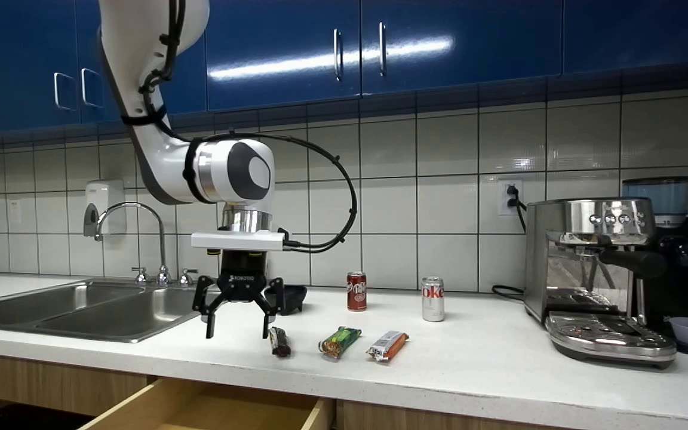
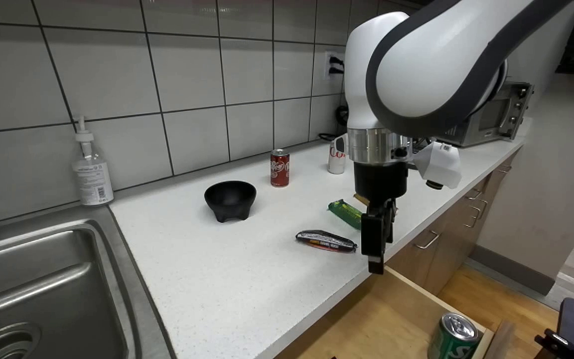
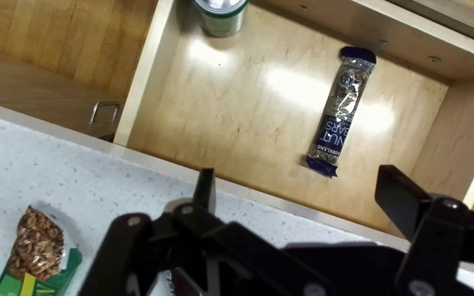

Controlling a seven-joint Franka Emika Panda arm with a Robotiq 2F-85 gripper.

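A spread pincer (image 1: 237,328) near the front edge of the table (image 1: 469,358)

The pincer points straight down, its two fingers (image 1: 210,325) set wide apart with a clear gap between them. It hangs raised off the table, close to the front edge. In the wrist view that edge slants across between the fingers, and the pulled-out drawer (image 3: 237,135) lies beyond it.

Nearest to the pincer is the black bar (image 2: 326,241), lying flat on the table in both exterior views. Next along the table lies the green bar (image 1: 340,342), then the orange bar (image 1: 389,346), whose wrapper is partly white. The three are apart from one another. The wrist view shows the green bar at the lower left, cut by the frame.

Inside the drawer, the nut bar (image 3: 340,115) lies flat, its wrapper dark blue at both ends. A green can (image 2: 451,344) stands upright in the drawer near a corner.

Farther back on the table stand the red can (image 1: 356,291) and the white can (image 1: 433,301), upright and well apart. The black bowl (image 2: 230,199) sits between the red can and the sink (image 1: 111,313), with the faucet (image 1: 162,239) behind the basins. A pump bottle (image 2: 92,174) stands by the tiled wall (image 1: 445,137). At the right of an exterior view are the coffee machine (image 1: 589,221) and grinder (image 1: 678,257).
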